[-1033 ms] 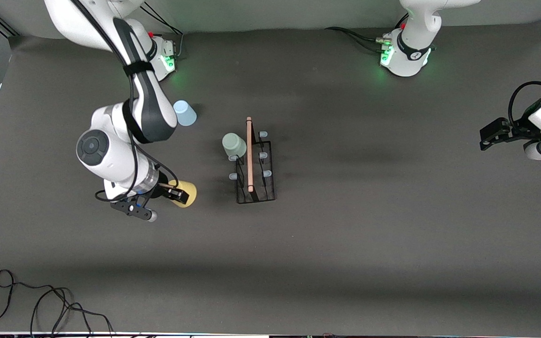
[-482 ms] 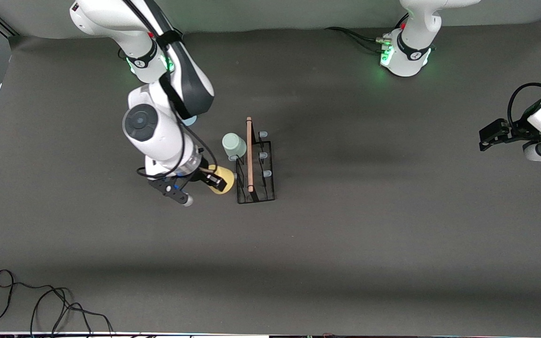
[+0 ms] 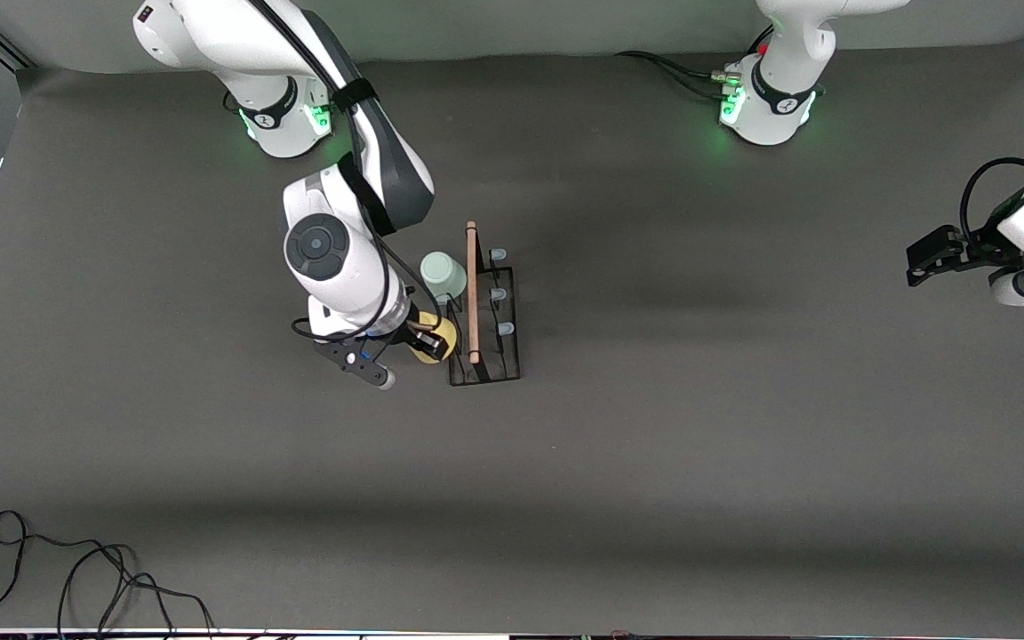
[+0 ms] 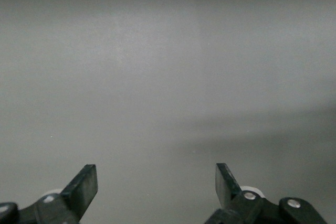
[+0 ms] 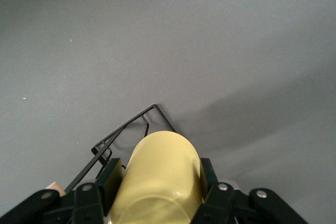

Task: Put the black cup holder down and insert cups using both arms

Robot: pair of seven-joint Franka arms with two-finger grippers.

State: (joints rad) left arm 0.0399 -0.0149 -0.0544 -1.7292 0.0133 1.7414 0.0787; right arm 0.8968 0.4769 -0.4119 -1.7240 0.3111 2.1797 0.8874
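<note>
Grey table (image 3: pixel 654 444): right end effector (image 3: pixel 428 342) grips yellow cup (image 3: pixel 437 339) beside black cup holder (image 3: pixel 484 313).

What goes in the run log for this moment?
right end effector: shut on yellow cup, at black cup holder | left end effector: open, waiting | grey-green cup: on holder

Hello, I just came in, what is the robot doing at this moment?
The right gripper holds the yellow cup over the black cup holder, at the side toward the right arm's end. The grey-green cup already sits on a peg. The left gripper waits open at the left arm's end of the table.
</note>
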